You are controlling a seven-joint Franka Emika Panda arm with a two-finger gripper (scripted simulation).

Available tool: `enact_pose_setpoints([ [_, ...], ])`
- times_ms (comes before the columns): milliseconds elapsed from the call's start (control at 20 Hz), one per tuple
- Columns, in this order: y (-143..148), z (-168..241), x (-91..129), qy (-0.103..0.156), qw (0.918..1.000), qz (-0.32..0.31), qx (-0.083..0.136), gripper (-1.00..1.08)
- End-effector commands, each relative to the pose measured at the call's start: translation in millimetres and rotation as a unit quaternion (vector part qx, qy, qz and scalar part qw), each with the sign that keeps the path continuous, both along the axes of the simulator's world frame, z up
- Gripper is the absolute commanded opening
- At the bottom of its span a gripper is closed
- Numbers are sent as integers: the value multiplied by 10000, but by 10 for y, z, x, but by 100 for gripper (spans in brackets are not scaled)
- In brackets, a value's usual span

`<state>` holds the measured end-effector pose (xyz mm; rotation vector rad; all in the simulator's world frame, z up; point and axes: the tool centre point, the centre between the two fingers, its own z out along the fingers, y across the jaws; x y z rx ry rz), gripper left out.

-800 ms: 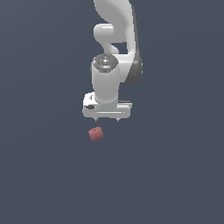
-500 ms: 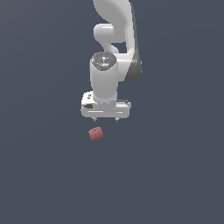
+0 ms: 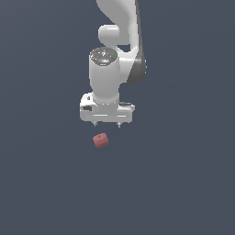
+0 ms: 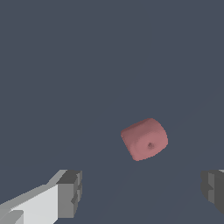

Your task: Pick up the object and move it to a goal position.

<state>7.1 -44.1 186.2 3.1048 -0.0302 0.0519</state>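
The robot is at the reaching step: it has not picked anything up yet. The little red cube [image 3: 100,140] sits alone on the flat dark floor [image 3: 183,183], and nothing is touching it. The gripper [image 3: 107,124] hangs above the cube and apart from it, and there is bare floor between them. In the exterior view the cube lies a bit toward that view's left of the middle of the gripper. The gripper is spread wide and holds nothing. In the wrist view one grey fingertip [image 4: 70,192] shows at one edge and the other fingertip [image 4: 214,189] shows at the far edge, with a big gap between them. The cube [image 4: 144,139] is seen above that gap in the picture, not inside it. It also sits turned a little, so its flat sides do not line up with the fingertips. The white arm [image 3: 120,27] comes down from above, and its wrist points straight down at the floor. Next, I think the gripper needs to slide over until the cube is right in the middle, maybe twist a bit to match the cube's sides, go down around it, and then squeeze. No goal mark shows in either view.
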Motion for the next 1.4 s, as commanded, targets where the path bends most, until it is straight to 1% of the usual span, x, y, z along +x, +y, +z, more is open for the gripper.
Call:
enact_pose_setpoints([
  [0, 1, -15, -2, 6, 10000, -52, 6, 100],
  [400, -40, -102, 3, 8, 9981, -607, 57, 100],
  [550, -64, -156, 4, 12, 9955, -944, 86, 100],
  [700, -94, -221, 6, 17, 9908, -1351, 117, 100],
  [850, -130, -296, 6, 24, 9833, -1814, 148, 100],
  [1000, -166, -371, 5, 30, 9735, -2280, 175, 100],
  [1150, -204, -445, 4, 36, 9615, -2740, 198, 100],
  [1350, -256, -543, 0, 43, 9422, -3344, 220, 100],
])
